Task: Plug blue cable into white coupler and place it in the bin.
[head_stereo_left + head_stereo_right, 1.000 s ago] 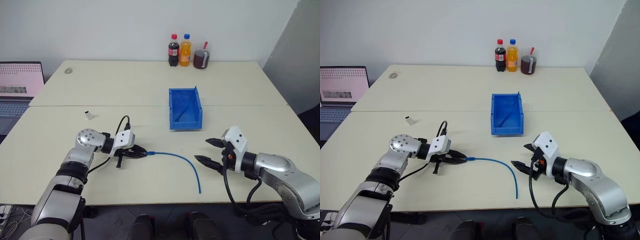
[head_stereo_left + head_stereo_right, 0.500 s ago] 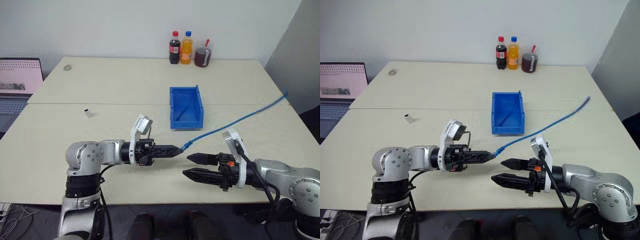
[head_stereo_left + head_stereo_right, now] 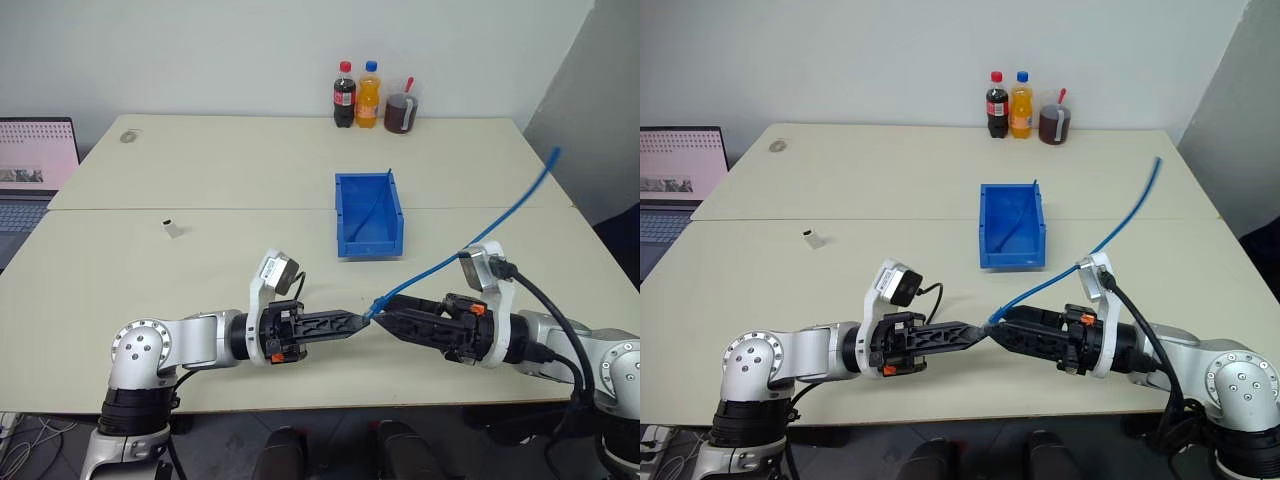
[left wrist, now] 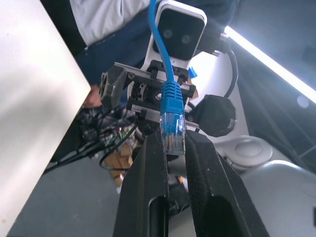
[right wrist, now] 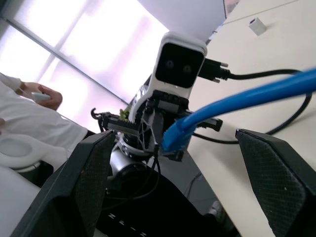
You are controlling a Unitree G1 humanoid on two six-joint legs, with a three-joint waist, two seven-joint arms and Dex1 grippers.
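**Cable plug pinched in mid-air, coupler sitting off on its own**

So the left gripper [image 3: 362, 318] is clamped tight on the plug end of the blue cable [image 3: 470, 245], holding it up above the table [image 3: 200, 190] in front of the robot. In the left wrist view you can see the clear-tipped plug [image 4: 173, 126] squeezed right between the two black fingers [image 4: 148, 182], with the cord running up and away from it.

The right gripper [image 3: 385, 318] points straight at the left one, tip to tip, and its fingers [image 5: 281, 173] are spread wide on either side of the cable, not gripping anything. From there the cord arcs up and off to the robot's right, with the far end hanging in the air.

The white coupler [image 3: 172, 229] sits by itself on the table, well to the left, well apart from both grippers. The bin [image 3: 367, 215] is mid-table just beyond the grippers. Three drinks [image 3: 370, 97] stand at the back edge, and a laptop [image 3: 30, 170] is off to the far left.
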